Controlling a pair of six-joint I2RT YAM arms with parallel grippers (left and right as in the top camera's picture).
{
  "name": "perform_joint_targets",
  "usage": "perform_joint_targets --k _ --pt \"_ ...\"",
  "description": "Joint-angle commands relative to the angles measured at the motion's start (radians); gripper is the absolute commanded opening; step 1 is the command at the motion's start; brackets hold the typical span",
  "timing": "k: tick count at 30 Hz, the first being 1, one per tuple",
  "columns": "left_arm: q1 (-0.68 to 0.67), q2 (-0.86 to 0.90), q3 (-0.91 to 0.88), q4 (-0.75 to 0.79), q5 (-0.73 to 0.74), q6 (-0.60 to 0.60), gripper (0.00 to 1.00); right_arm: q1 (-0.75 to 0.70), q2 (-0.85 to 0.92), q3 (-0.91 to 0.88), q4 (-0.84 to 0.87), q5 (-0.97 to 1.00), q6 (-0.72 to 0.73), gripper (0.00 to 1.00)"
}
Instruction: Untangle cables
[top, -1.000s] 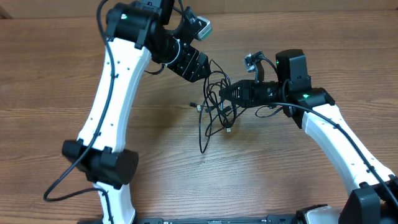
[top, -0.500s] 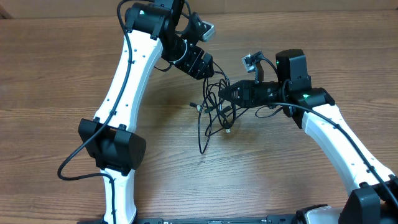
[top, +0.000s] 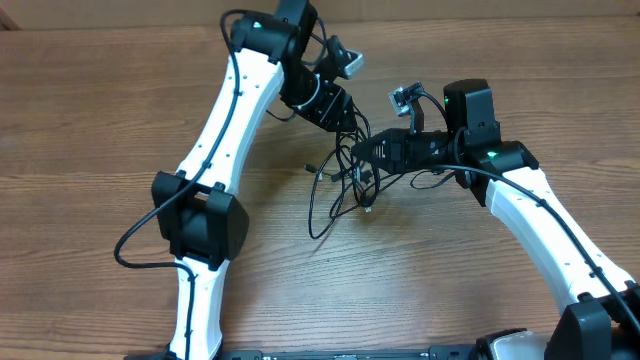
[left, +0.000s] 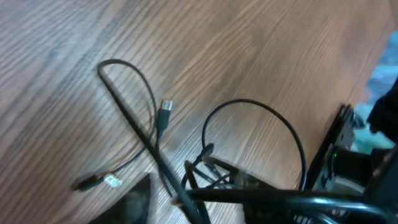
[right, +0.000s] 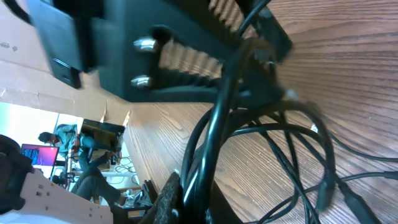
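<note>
Overhead view: the right pincer (top: 360, 150) sat clamped shut on a bunch of the cables (top: 343, 178) toward the far middle of the table (top: 90, 200). The left pincer (top: 350, 122), reaching in from the far left, had its tips at the same tangle just beside it; its jaws were partly open, not shut on a cord, though whether they were moving could not be told from any camera. The job looked barely begun. The cords remained one knotted cluster between the two pincers, with no cable lying apart on its own, and only one long loop (top: 318, 215) trailed out toward the near side. The left wrist camera added what the overhead shot blurred: a narrow bend of cord running out to the left over bare wood, a small plug (left: 165, 109) lying free beside it, a second plug end (left: 111, 181) nearer the lens, and a wide arc of cable rising to the right. The right wrist camera showed several cords funnelling together into the right pincer's grip at the bottom of its frame, with the left pincer's black body close above them.
</note>
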Motion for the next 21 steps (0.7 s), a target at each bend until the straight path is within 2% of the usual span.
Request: perform_joint_targets --k 1,2,7,10,12,14,16,17,21 --pt "-0.008 0.019 0.009 0.013 0.041 0.013 0.20 0.001 0.001 0.007 0.003 -0.028 -0.023 0.06" --pt "-0.008 0.018 0.010 0.019 0.040 0.013 0.06 0.001 0.001 0.007 0.002 -0.028 -0.023 0.06" --pt "0.016 0.018 0.011 0.024 0.037 0.012 0.04 0.001 0.001 0.007 -0.022 -0.010 -0.024 0.07" --pt "0.053 0.011 0.014 0.023 0.037 0.011 0.04 0.001 0.001 0.007 -0.103 0.114 -0.023 0.11" --pt "0.082 0.000 0.019 0.019 0.037 0.004 0.04 0.001 0.001 0.007 -0.177 0.245 -0.023 0.11" --pt "0.121 -0.022 0.025 0.011 0.037 0.004 0.04 0.001 0.001 0.007 -0.284 0.478 0.005 0.12" --pt "0.182 -0.064 0.025 0.003 0.029 0.003 0.04 0.001 0.001 0.007 -0.423 0.837 0.166 0.17" --pt "0.207 -0.081 0.025 0.000 0.022 0.000 0.04 0.001 0.001 0.007 -0.466 0.941 0.214 0.18" --pt "0.297 -0.143 0.025 -0.026 0.011 -0.003 0.04 0.000 0.001 0.007 -0.577 1.199 0.339 0.18"
